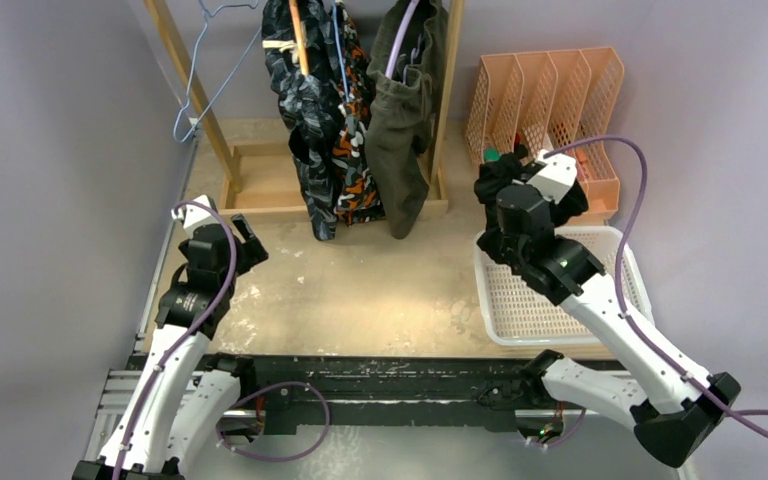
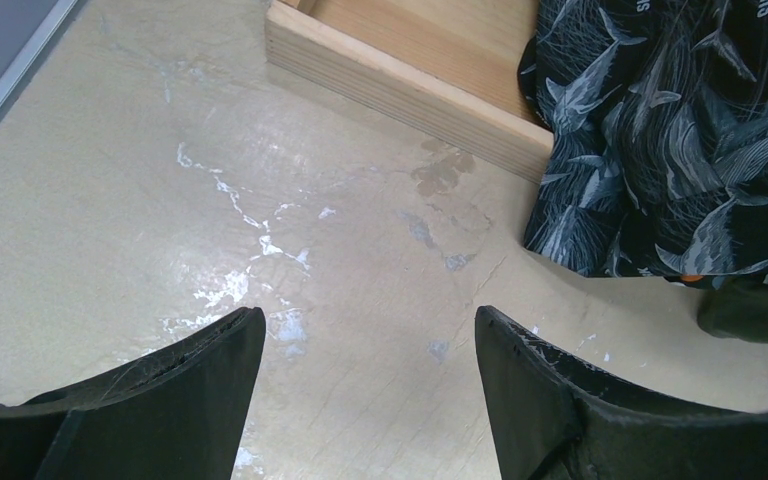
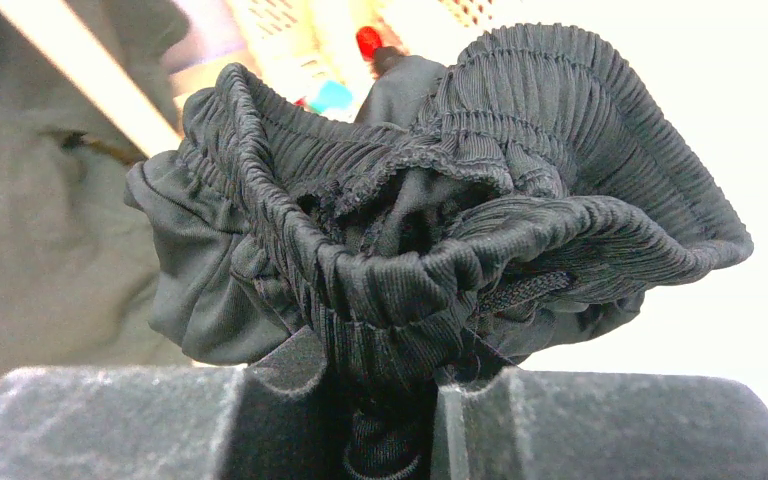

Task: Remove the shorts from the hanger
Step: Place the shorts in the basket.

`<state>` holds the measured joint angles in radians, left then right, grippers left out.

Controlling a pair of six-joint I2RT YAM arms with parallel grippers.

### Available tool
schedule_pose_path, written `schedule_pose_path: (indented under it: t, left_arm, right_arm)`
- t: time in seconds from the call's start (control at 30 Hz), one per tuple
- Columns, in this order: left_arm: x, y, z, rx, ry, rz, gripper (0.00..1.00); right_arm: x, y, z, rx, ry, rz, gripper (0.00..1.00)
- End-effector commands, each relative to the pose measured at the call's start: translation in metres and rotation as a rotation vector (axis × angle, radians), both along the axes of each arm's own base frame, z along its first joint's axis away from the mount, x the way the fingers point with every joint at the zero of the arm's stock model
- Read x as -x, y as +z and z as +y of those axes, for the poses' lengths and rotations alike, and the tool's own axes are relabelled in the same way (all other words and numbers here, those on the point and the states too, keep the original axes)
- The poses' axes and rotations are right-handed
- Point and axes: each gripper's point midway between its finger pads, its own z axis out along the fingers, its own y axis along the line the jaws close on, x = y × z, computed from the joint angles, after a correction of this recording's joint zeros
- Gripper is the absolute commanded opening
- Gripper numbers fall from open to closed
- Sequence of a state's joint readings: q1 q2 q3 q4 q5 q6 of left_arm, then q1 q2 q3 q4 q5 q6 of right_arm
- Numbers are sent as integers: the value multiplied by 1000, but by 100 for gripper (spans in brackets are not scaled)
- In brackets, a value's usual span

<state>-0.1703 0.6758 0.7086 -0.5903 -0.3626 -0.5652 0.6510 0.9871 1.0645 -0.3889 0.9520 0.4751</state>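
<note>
Three pairs of shorts hang on the wooden rack (image 1: 440,90): dark navy printed shorts (image 1: 305,110), orange camo shorts (image 1: 355,150) to the right of them, and olive-green shorts (image 1: 405,120). My right gripper (image 1: 505,180) is shut on the bunched waistband of the plain black shorts (image 3: 440,220), held above the far edge of the white basket (image 1: 630,260). My left gripper (image 1: 245,245) is open and empty over the table (image 2: 360,330), left of the hanging navy shorts (image 2: 680,140).
An orange divided rack (image 1: 550,100) stands at the back right. An empty blue wire hanger (image 1: 205,60) hangs at the rack's left. The rack's wooden base frame (image 2: 400,80) lies ahead of my left gripper.
</note>
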Motion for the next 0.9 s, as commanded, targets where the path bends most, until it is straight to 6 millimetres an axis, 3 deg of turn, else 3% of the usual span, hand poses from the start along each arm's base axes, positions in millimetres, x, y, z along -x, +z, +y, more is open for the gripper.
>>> schedule_pose_path:
  t: [0.0,0.2,0.43,0.63,0.87]
  left_arm:
    - [-8,9,-1,11,5,-42,76]
    - [-8,9,0,11,6,-44,76]
    - [-8,12,-2,16,-5,-55,76]
    - [-7,14,-3,20,-12,-68,76]
    - [-5,16,-3,24,-10,-83,76]
  right_arm:
    - [7,21,-35,-66,-141,-113,0]
    - [32,3,-75,-242,-328,-158,0]
    - [54,-56,-97,-397,-511,-131,0]
    - [81,-97,-130,-461,-769,-161,0]
    - [76,-117,-163,-450,-875,-184,0]
